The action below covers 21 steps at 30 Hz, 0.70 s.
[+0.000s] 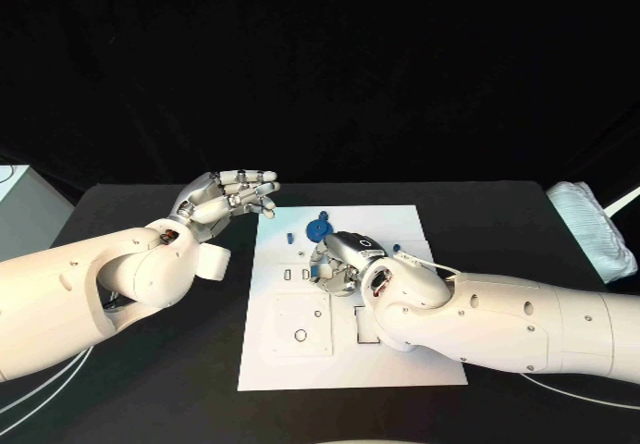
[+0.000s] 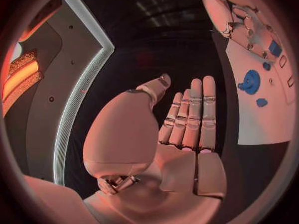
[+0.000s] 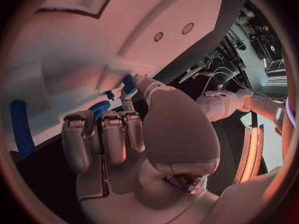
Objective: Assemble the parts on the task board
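1. your left hand [image 1: 229, 199] hovers off the task board [image 1: 400, 370], past its far left corner — fingers straight and together, holding nothing.
2. your right hand [image 1: 341, 264] sits low over the board's middle, fingers curled; a small blue part [image 3: 129, 84] is at its fingertips, but you cannot tell whether it is pinched.
3. a round blue part [image 1: 317, 229] lies just beyond the right hand — between your two hands.
4. a smaller blue part [image 1: 289, 237] lies just beside it, toward the left hand.

One white task board [image 1: 400, 356] is being counted on the bench [image 1: 147, 388]. Three blue parts are being seen on it: a round one [image 1: 317, 228], a small peg [image 1: 289, 237], a tiny piece [image 1: 395, 247]. Two hands are being counted.
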Each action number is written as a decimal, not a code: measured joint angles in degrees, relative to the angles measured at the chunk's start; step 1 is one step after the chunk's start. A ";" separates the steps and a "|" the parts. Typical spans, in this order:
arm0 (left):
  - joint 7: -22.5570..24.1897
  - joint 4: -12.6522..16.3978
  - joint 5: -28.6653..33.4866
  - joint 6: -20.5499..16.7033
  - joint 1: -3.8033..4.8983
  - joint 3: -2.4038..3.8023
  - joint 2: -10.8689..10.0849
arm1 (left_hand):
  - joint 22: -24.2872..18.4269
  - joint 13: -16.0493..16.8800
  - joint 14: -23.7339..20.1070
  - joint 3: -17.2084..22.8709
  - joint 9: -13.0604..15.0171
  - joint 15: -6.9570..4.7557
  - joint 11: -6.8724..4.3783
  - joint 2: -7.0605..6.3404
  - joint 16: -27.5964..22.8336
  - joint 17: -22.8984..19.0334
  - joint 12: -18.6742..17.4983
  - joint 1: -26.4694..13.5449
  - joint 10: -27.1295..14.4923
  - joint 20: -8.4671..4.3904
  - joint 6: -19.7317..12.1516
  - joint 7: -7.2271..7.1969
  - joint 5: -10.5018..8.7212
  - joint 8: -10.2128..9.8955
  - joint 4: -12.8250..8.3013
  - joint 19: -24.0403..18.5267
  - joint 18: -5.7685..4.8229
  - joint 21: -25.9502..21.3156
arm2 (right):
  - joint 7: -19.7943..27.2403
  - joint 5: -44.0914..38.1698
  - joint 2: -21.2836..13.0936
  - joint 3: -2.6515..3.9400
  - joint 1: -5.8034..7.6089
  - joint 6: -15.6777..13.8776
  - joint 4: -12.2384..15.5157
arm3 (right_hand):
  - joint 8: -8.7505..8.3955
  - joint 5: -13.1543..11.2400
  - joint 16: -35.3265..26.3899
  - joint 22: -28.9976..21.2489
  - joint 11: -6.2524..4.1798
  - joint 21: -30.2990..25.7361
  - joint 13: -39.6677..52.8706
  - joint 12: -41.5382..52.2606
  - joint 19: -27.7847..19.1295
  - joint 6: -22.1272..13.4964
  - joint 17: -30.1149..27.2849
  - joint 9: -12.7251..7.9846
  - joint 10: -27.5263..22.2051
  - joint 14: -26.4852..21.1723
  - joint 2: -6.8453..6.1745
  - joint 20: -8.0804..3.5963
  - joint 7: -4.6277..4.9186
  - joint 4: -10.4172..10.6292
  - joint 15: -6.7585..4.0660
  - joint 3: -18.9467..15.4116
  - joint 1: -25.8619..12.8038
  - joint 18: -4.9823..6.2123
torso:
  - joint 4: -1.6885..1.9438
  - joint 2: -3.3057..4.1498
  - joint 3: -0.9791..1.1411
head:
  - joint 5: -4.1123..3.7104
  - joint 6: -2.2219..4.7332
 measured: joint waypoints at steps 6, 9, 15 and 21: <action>-0.06 -0.01 -0.01 0.04 0.00 0.00 0.00 | 0.00 0.00 0.00 0.00 0.00 0.00 0.00 0.00 0.00 0.00 0.00 0.00 0.00 0.00 0.00 0.00 0.00 0.00 0.00 0.00 0.00 0.00 | 0.05 0.00 0.02 -0.01 0.00 0.17 -0.02 | -0.22 0.00 0.00 0.05 0.00 0.00 0.00 -0.42 0.00 -0.47 0.00 -0.11 0.00 0.00 -0.33 0.00 0.06 0.03 0.00 -0.03 -0.32 0.00 | 0.00 0.00 0.00 | -0.03 -0.02; -0.10 -0.02 -0.02 0.05 0.00 0.00 -0.01 | 0.00 0.00 0.00 0.00 0.00 0.00 0.00 0.00 0.00 0.00 0.00 0.00 0.00 0.00 0.00 0.00 0.00 0.00 0.00 0.00 0.00 0.00 | 0.08 0.01 0.02 -0.01 -0.01 0.17 -0.02 | -0.50 -0.39 0.00 0.05 0.42 0.00 0.00 -0.76 0.00 -0.96 0.00 -0.26 -0.02 -0.16 -0.75 0.00 0.15 0.15 0.16 -0.48 -0.75 0.00 | -0.01 0.00 -0.01 | -0.04 -0.05; -0.18 -0.03 -0.02 0.08 0.00 0.00 -0.02 | -0.01 0.00 0.00 0.00 0.00 0.00 0.00 0.00 0.00 0.01 0.00 0.00 0.00 0.00 0.00 0.00 0.00 0.00 0.00 0.00 0.00 0.00 | 0.19 0.01 0.00 -0.02 -0.01 0.09 0.07 | -0.89 -1.88 0.00 0.04 0.42 0.00 0.00 -2.53 0.01 -2.68 0.03 -0.70 -0.02 0.00 -2.11 0.43 0.47 1.74 0.42 -5.89 -2.11 0.00 | -0.01 0.00 0.03 | -0.07 -0.05; -0.32 -0.13 -0.15 0.09 0.00 0.00 0.01 | 0.12 0.00 0.00 0.00 0.00 0.00 0.00 0.00 0.29 -0.07 0.00 0.00 0.00 0.21 0.00 0.00 0.00 0.00 0.00 -0.20 0.00 0.00 | 0.39 0.01 -0.33 -0.02 -0.01 -0.39 0.53 | -0.89 -4.28 0.00 0.04 0.93 0.00 0.04 -2.91 -0.20 -3.51 0.04 -1.17 -0.31 0.01 -0.30 0.63 0.66 5.85 0.84 -16.33 -0.24 0.00 | -0.01 0.00 0.03 | -0.09 -0.02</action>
